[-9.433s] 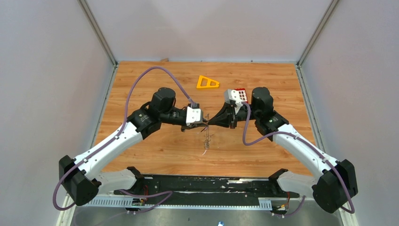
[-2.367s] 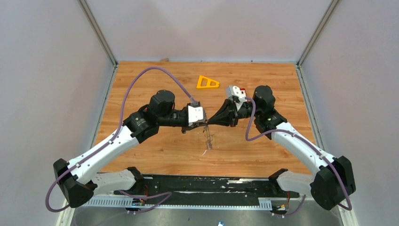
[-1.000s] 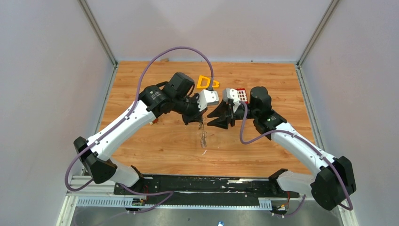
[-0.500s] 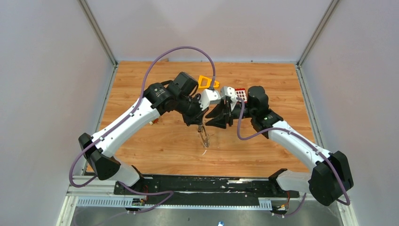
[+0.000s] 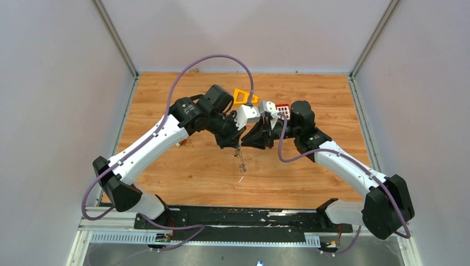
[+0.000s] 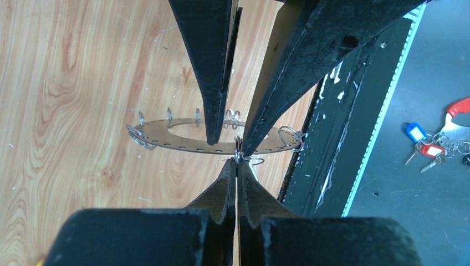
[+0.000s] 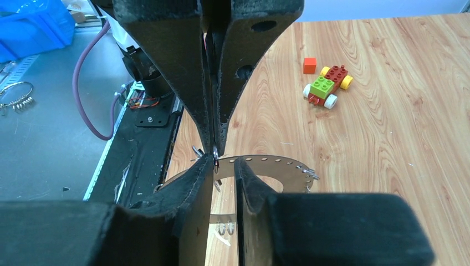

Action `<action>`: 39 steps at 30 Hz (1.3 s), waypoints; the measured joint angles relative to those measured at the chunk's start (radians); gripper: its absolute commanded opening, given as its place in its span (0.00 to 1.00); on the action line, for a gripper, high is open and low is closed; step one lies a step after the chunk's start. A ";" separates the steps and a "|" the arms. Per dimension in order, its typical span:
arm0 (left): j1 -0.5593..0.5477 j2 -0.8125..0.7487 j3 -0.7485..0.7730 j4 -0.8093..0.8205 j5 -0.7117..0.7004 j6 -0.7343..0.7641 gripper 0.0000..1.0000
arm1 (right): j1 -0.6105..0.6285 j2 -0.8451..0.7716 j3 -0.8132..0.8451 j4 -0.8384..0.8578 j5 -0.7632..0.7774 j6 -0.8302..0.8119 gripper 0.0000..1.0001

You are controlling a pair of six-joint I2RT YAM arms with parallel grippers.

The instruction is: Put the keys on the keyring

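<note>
The keyring sits right at the two grippers' meeting point over the middle of the wooden table. From the top camera it is only a thin grey sliver at 6 o'clock from the fingertips. How it is tilted, and whether it rests on the wood, cannot be told.

Both wrist cameras show it as a broad, flattened grey oval. Small holes run along its band and little wire loops hang on its rim.

The left gripper comes in from 9 o'clock in the top view. Its fingers are pressed together, pinching a tiny silvery wire loop at the ring's near rim. That piece is too small to tell whether a key hangs on it.

The right gripper comes in from 3 o'clock with its jaws a little apart. They straddle the left gripper's tip and the loop. Whether either finger touches the loop cannot be made out.

Only the right wrist view shows a toy brick car and an orange cube farther along the table. Only the left wrist view shows a bunch of tagged keys lying off the table.

From the top, an orange triangular frame lies at 12 o'clock from the grippers. A red keypad block lies at 2 o'clock.
</note>
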 measured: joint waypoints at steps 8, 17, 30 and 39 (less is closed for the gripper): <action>0.000 0.000 0.000 0.000 0.005 -0.001 0.00 | 0.003 0.000 0.000 0.003 -0.004 0.007 0.20; 0.000 0.000 0.000 0.000 0.009 -0.001 0.00 | 0.005 0.000 0.000 0.003 -0.004 0.008 0.20; 0.001 0.000 0.000 -0.001 0.021 -0.001 0.00 | 0.009 0.000 0.000 0.003 -0.003 0.007 0.24; 0.001 0.000 0.000 -0.002 0.023 -0.001 0.00 | 0.011 0.000 0.000 0.003 -0.002 0.007 0.19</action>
